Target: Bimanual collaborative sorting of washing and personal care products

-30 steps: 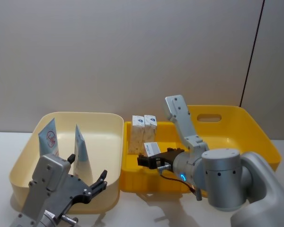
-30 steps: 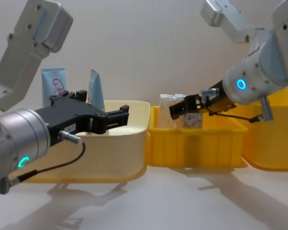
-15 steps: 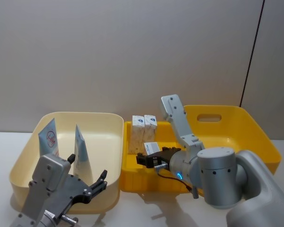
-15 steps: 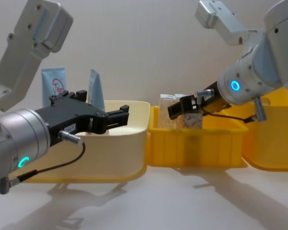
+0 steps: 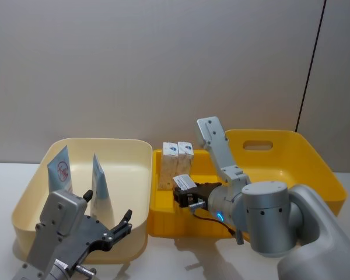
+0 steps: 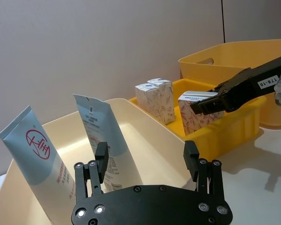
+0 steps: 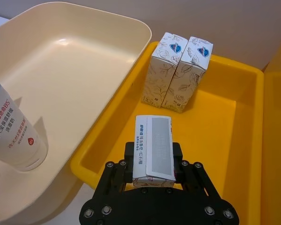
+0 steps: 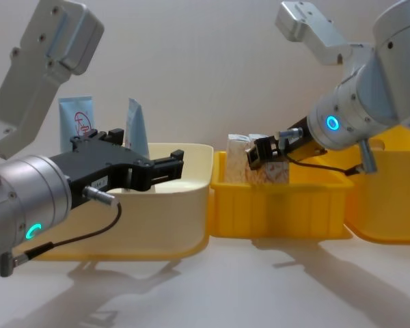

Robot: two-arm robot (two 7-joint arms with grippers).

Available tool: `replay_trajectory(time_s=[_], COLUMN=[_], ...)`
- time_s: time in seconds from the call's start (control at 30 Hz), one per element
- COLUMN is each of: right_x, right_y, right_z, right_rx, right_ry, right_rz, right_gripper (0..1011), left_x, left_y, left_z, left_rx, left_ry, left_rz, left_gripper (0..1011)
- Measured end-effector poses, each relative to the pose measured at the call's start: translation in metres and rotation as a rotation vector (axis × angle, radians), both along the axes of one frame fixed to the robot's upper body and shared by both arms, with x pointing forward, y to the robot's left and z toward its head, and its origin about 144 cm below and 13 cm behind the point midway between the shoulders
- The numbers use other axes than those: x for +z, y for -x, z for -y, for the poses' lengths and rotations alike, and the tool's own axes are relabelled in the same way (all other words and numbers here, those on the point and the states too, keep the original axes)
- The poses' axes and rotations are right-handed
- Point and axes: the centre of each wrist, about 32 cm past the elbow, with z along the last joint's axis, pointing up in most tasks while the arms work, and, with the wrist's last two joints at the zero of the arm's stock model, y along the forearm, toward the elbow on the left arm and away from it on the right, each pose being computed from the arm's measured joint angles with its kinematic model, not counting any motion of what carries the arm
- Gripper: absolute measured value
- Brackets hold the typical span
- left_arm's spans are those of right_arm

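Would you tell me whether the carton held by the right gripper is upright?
Upright: the carton stands vertical, its top clamped by the right gripper.

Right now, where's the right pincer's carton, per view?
Head: held carton centre, over the yellow tray's front.
Chest: right of centre, above tray rim.
Left wrist: at the right pincer's tip, past the open left pincer and cream tub.
Right wrist: clamped in the right pincer, nearer than the pair.
Landmark: two upright cartons at the tray's back.
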Motion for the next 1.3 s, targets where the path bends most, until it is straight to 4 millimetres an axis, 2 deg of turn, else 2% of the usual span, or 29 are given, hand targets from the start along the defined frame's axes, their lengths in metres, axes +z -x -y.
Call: replay_trajectory(time_s=[0.77,1.3], right_x=[0.001,0.024], right_y=[0.0,0.008], right_z=[0.0,0.006], right_rx=[0.011,0.053], right_ry=[0.0,-0.037], right_rz=[0.018,0.197], right_gripper=[441,441], left_x=[0.0,0.0], left_y=[0.0,0.0], left_z=[0.0,0.0], left_rx=[0.0,0.0], left_ry=[0.0,0.0], left_rz=[0.0,0.0], left_gripper=[1002,1002])
